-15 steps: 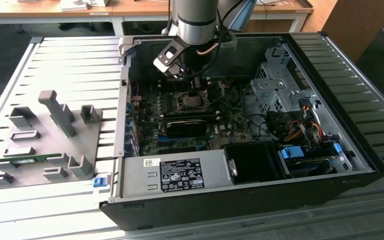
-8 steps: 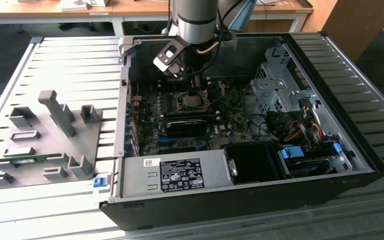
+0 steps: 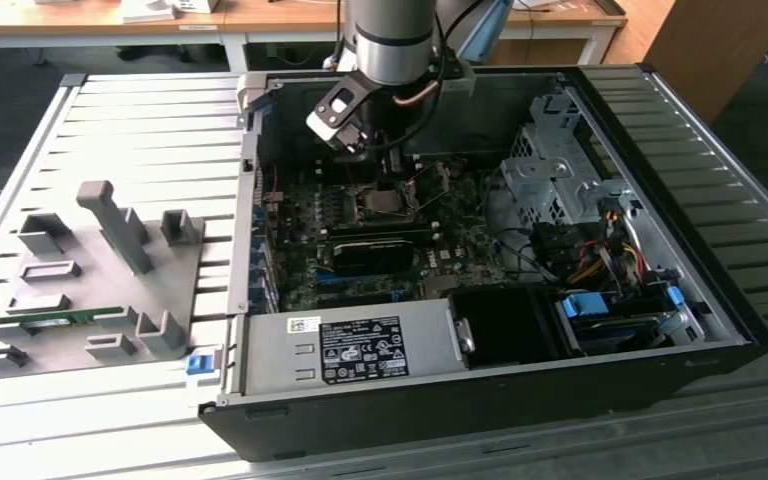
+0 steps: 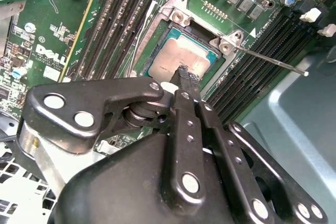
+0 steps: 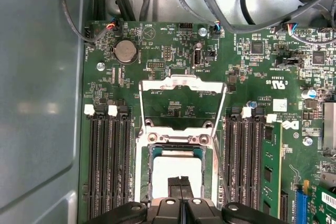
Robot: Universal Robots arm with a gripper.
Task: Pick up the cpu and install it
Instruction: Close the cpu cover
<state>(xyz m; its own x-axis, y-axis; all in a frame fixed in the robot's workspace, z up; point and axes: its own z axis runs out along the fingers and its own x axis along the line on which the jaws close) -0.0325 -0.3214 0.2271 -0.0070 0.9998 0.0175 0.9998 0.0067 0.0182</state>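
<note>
The cpu (image 4: 178,56) is a flat square chip with a silver top, lying level in the open socket on the green motherboard (image 3: 344,280). It appears in the first wrist view too, as the cpu (image 5: 176,166) framed by the socket. My gripper (image 4: 185,74) stands straight over it with its two dark fingers pressed together, tips on or just above the chip's top face. The same gripper (image 5: 179,184) covers part of the chip's near edge. In the exterior view the gripper (image 3: 387,182) hangs inside the computer case above the socket (image 3: 384,203).
The socket's metal load plate (image 5: 181,85) is folded back and its thin lever (image 4: 273,61) sticks out sideways. Black memory slots (image 5: 107,166) flank the socket. A power supply (image 3: 344,350), cables and a drive cage (image 3: 558,165) fill the case. A grey fixture plate (image 3: 91,270) lies at the exterior view's left.
</note>
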